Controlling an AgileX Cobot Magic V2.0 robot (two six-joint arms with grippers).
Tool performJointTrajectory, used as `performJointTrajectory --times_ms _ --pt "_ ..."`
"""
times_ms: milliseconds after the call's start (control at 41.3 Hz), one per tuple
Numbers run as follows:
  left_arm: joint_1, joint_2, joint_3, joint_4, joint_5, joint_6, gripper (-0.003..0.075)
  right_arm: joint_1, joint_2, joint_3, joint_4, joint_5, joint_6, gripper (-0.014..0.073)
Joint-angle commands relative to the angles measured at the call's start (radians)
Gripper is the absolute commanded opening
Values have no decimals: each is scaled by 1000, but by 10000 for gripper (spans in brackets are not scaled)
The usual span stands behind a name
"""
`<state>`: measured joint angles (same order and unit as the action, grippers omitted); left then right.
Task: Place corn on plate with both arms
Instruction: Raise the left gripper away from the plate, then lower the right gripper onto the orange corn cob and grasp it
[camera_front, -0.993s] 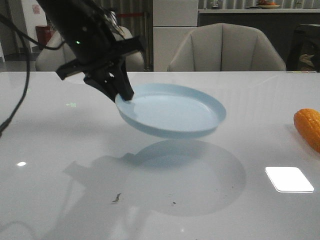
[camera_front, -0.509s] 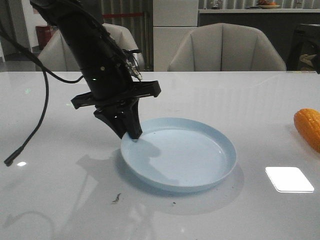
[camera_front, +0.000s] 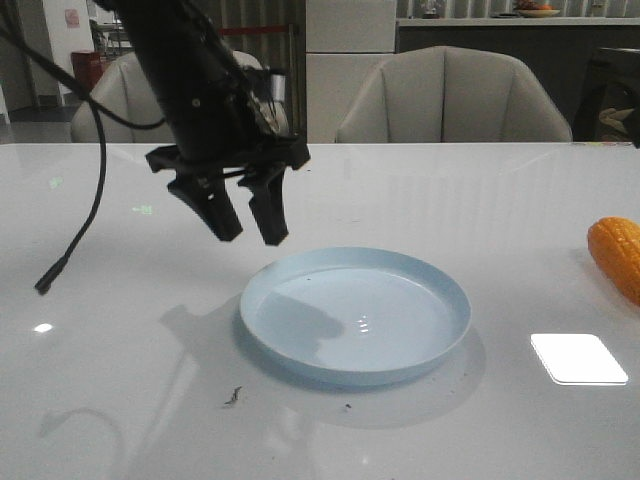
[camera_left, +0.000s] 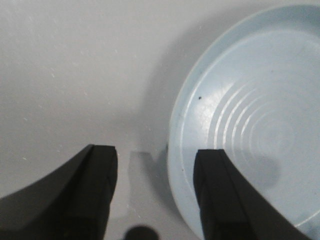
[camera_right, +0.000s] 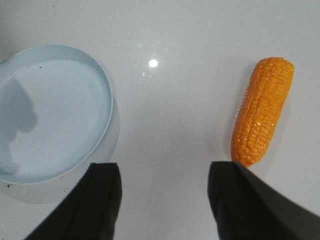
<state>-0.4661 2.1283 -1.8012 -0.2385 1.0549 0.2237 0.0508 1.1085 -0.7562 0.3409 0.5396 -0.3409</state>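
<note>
The pale blue plate (camera_front: 355, 315) lies flat on the white table near the middle. My left gripper (camera_front: 248, 238) hangs open and empty just above the plate's far left rim. In the left wrist view my left gripper (camera_left: 155, 157) straddles the rim of the plate (camera_left: 250, 130) without touching it. The orange corn (camera_front: 620, 255) lies on the table at the right edge, partly cut off. In the right wrist view the corn (camera_right: 262, 110) lies beside one finger of my open, empty right gripper (camera_right: 165, 172), with the plate (camera_right: 50, 115) on the other side.
A bright light reflection (camera_front: 578, 358) shows on the table right of the plate. Small dark crumbs (camera_front: 233, 397) lie in front of the plate. A loose black cable (camera_front: 70, 230) hangs from the left arm. Chairs (camera_front: 455, 95) stand behind the table.
The plate went from held in the air to lying flat on the table. My left gripper let go of its rim, opened and rose.
</note>
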Motion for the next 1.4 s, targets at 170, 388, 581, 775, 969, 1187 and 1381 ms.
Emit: performJointTrajectory --times_ms 170,388,581,775,969,1187,1381 --pt "74 -175 -234 -7 -24 14 419 -1 -15 -34 19 -59 -13 497" --pt "165 -326 -224 16 -105 16 419 -1 -15 -34 19 -60 -13 497" --pt "276 -483 -54 92 -206 16 419 -1 -15 -34 19 -60 -13 497" --pt "380 -678 278 92 -424 16 419 -1 -15 -34 19 -61 -5 497" --pt "423 -922 661 92 -665 16 419 -1 -15 -34 19 -77 33 497" --pt "423 -1125 993 88 -762 16 419 -3 6 -34 14 -147 45 497" --pt "423 -1247 1120 76 -758 16 419 -23 75 -59 9 -210 80 498"
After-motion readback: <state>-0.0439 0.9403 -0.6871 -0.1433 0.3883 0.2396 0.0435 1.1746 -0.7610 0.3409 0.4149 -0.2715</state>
